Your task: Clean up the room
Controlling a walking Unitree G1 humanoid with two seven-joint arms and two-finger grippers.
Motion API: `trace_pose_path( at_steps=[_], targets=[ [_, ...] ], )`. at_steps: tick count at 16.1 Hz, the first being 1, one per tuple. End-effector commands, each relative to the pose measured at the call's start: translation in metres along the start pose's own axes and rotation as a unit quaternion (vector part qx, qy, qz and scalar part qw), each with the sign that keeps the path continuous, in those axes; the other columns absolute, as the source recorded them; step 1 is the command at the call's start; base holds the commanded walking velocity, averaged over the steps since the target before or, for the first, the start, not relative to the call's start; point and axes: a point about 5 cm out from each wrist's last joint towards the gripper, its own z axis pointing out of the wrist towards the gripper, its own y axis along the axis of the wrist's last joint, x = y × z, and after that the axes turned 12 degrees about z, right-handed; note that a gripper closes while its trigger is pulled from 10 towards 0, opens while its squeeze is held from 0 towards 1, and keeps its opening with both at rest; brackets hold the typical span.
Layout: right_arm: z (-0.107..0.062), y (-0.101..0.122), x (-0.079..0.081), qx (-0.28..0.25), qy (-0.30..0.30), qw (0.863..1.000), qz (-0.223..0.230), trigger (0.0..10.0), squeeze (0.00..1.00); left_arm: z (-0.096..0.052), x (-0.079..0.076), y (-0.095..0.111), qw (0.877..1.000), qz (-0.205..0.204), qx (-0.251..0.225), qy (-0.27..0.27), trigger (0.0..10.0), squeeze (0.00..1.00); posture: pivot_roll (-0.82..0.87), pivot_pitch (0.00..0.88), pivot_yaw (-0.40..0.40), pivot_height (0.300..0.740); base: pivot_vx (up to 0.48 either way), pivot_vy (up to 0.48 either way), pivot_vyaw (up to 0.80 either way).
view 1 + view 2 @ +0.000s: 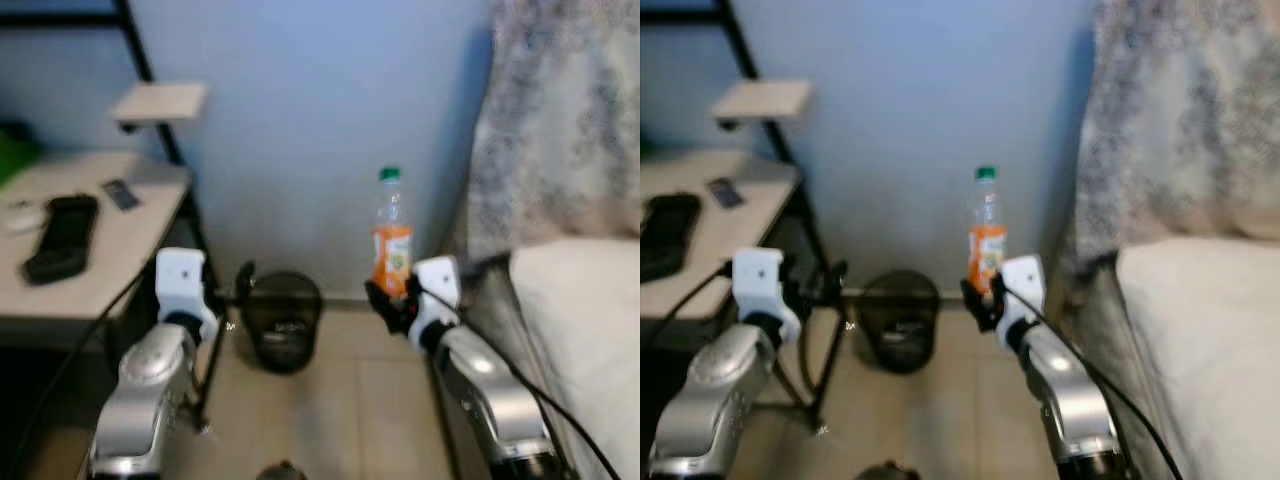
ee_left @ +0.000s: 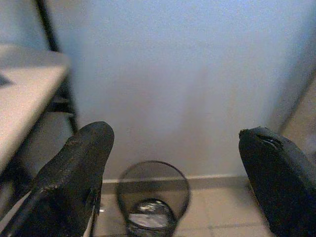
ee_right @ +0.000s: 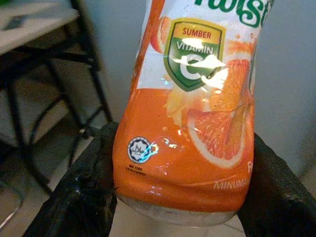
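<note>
A clear plastic bottle with an orange citrus label and green cap (image 1: 391,240) stands upright at centre frame, clamped low between the right gripper's (image 1: 388,300) black fingers. Lower left of it, a round black mesh wastebasket (image 1: 283,320) sits on the tiled floor against the blue wall.

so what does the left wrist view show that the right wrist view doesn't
The left wrist view alone looks between the open left gripper and its two spread black fingers, with nothing between them, down at the black mesh waste bin standing on the tiled floor against the blue wall.

The right wrist view alone gives a close look at the orange drink bottle, its vitamin C label readable, clamped at its lower part by the right gripper.

Both share the blue wall and the black-framed desk to one side.
</note>
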Motion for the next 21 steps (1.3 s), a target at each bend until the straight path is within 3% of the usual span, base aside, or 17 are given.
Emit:
trace_pose_path(
  at_steps=[1,21],
  targets=[
    [-0.003,0.002,-0.006,-0.003,-0.018,1.0,0.001,10.0,0.0,0.0,-0.003,0.002,1.0,0.003,-0.006,-0.01,10.0,0.0,0.07,0.0,0.038,0.74,0.0,0.0,0.0],
    [0.008,-0.003,-0.002,0.012,-0.024,0.999,-0.041,10.0,0.0,-0.001,-0.001,0.0,1.0,0.001,-0.005,-0.024,10.0,0.0,0.08,0.0,0.034,0.74,0.347,0.0,0.0]
  ],
)
